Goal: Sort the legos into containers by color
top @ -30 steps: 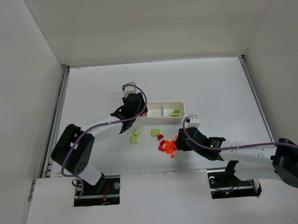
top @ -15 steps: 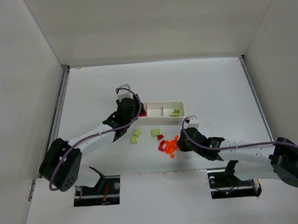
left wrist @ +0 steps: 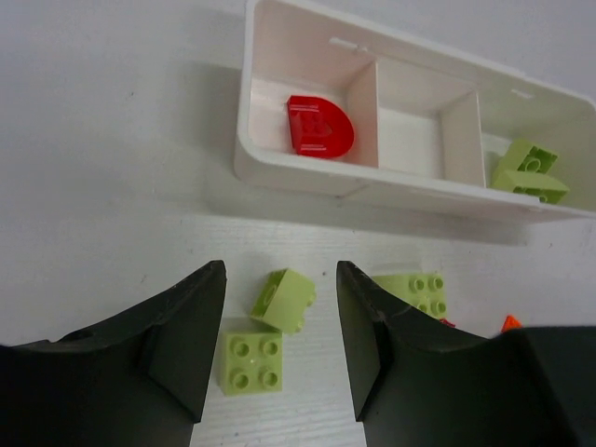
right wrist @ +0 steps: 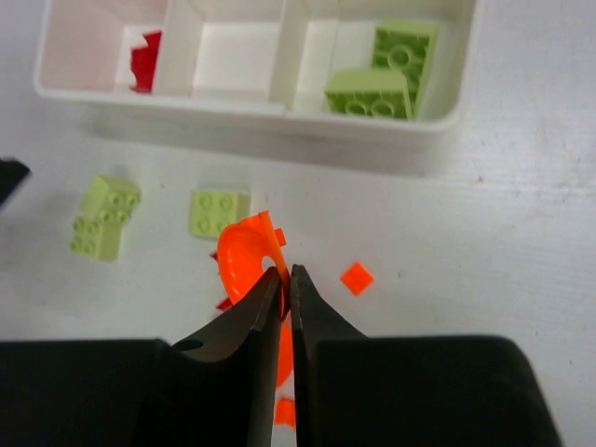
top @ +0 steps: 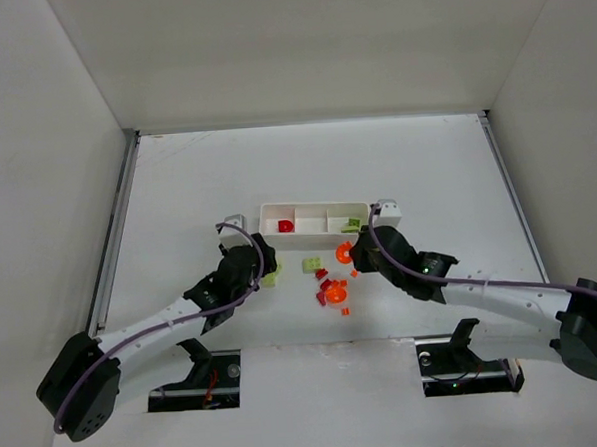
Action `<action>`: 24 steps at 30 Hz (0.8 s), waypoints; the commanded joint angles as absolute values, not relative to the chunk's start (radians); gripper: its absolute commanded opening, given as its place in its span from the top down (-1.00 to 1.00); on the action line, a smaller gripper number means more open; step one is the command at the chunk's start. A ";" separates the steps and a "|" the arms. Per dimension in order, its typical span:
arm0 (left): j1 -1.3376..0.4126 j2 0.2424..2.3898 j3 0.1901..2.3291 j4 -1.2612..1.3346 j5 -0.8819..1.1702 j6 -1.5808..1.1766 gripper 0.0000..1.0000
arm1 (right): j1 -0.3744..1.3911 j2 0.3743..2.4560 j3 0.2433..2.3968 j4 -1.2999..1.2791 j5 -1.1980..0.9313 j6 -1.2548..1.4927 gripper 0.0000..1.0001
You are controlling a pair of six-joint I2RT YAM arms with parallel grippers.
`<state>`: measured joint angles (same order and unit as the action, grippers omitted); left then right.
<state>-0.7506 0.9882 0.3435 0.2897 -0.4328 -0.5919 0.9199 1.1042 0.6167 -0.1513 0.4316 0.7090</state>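
Between right end effector (right wrist: pixel 284 277) tips, orange lego (right wrist: pixel 240 259), near tray (right wrist: pixel 372 125)

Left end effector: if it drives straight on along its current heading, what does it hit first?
Probably the white tray; the yellow-green legos lie below the open left end effector's fingers. Depth unclear.

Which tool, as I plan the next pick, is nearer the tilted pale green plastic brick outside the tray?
Left. The left tool frames the brick; the right tool sits away to its right.
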 commanded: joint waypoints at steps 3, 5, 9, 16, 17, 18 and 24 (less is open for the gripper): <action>-0.791 0.870 0.279 0.240 -0.500 -0.650 0.06 | 0.909 1.175 0.741 -0.100 0.457 0.635 0.72; -0.797 0.830 0.265 0.209 -0.505 -0.661 0.06 | 0.888 1.218 0.774 -0.072 0.445 0.612 0.72; -0.806 0.793 0.247 0.175 -0.503 -0.670 0.07 | 0.855 1.351 0.866 -0.011 0.430 0.577 0.71; -0.895 0.807 0.258 0.103 -0.508 -0.681 0.07 | 0.835 1.569 1.000 0.038 0.403 0.548 0.70; -0.907 0.816 0.258 0.101 -0.512 -0.687 0.07 | 0.832 1.589 1.012 0.043 0.403 0.545 0.70; -0.918 0.825 0.256 0.101 -0.518 -0.692 0.07 | 0.828 1.603 1.023 0.048 0.405 0.538 0.69; -0.959 0.887 0.267 0.092 -0.563 -0.709 0.07 | 0.826 1.605 1.042 0.083 0.416 0.532 0.19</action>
<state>-0.9447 0.8700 0.2562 0.1074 -0.5106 -0.6788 0.8307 1.6314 0.9943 -0.0032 0.4088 0.5499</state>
